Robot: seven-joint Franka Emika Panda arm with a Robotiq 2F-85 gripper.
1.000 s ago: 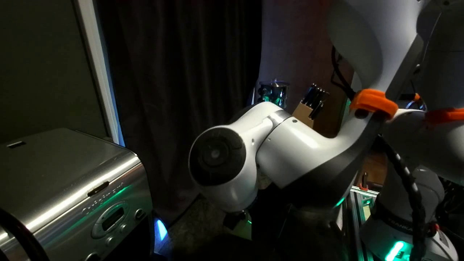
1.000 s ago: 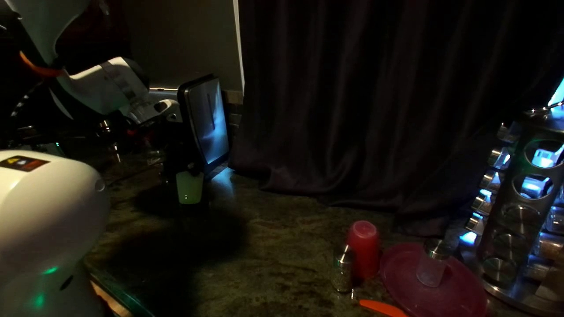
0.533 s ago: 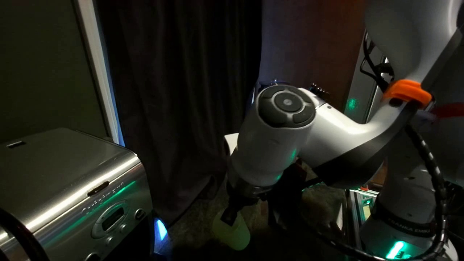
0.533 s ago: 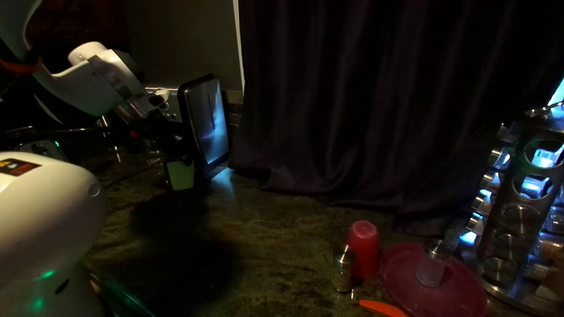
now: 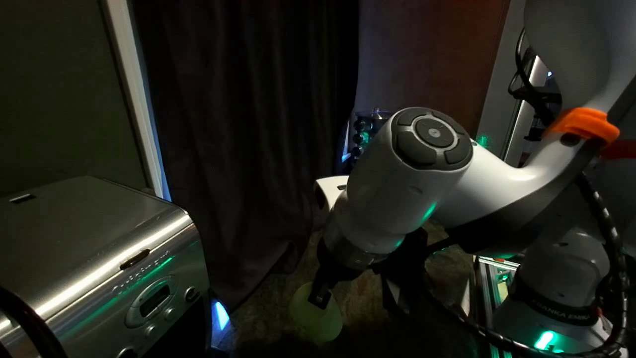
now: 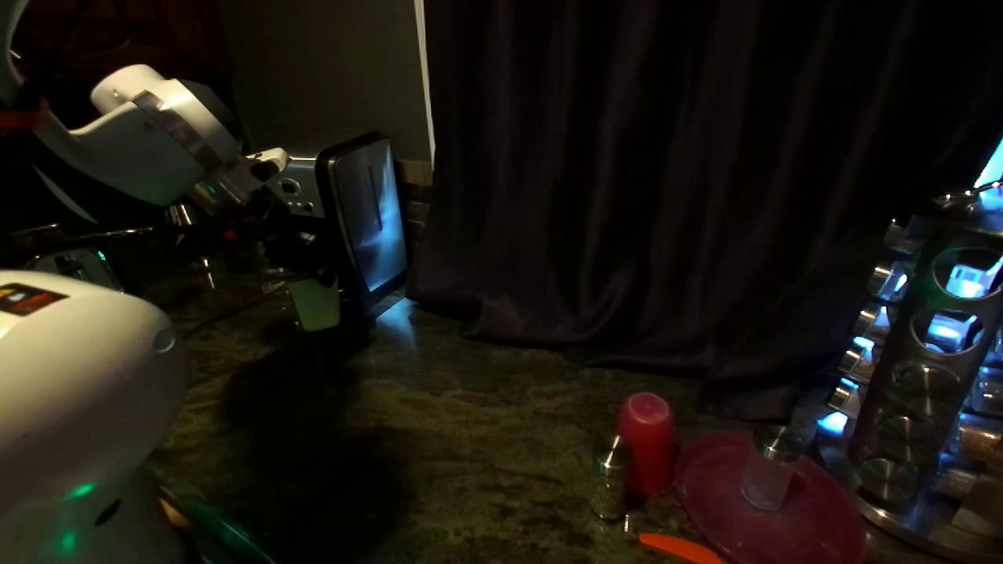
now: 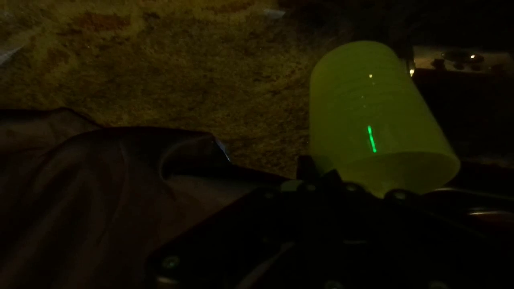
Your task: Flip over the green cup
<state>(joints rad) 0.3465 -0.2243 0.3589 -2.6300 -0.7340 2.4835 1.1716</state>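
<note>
The pale yellow-green cup (image 5: 325, 322) is held at its rim by my gripper (image 5: 320, 297). It also shows in an exterior view (image 6: 316, 309), mouth up, with the dark gripper over its top. In the wrist view the cup (image 7: 361, 104) is tilted, its open mouth toward the gripper and its base pointing away. The fingertips (image 7: 319, 170) are close together at the cup's rim, with the wall seemingly between them. The exact contact is dark. Whether the cup's base touches the counter cannot be told.
A steel appliance (image 5: 119, 248) stands close beside the cup, a dark curtain (image 6: 595, 196) behind. Farther along the counter stand a red cup (image 6: 649, 450), a shaker (image 6: 610, 482), a pink plate (image 6: 823, 525) bearing a jar (image 6: 766, 478), an orange-handled utensil (image 6: 678, 547) and a spice rack (image 6: 909, 392).
My wrist has swung round and tilted, its round end cap turning upward. The cup has moved along with the gripper, tilting so its mouth shows in an exterior view. Other objects stay put.
</note>
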